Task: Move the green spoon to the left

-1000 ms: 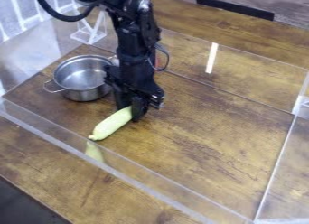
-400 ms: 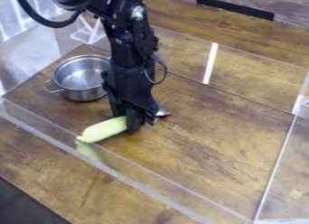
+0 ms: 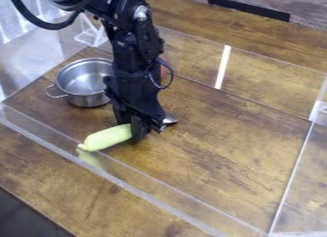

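- We see the gripper pointing straight down, its jaws closed on the right end of the green spoon.
- The spoon lies low over the wooden desk (its silver bowl showing just right of the jaws), near the front-left.
- A steel pot sits farther back left.

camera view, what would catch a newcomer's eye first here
The black robot arm in the middle, its claw pointing down and shut on one end of the yellow-green spoon that lies on the wooden table. Next, the shiny steel pot just left of the arm.
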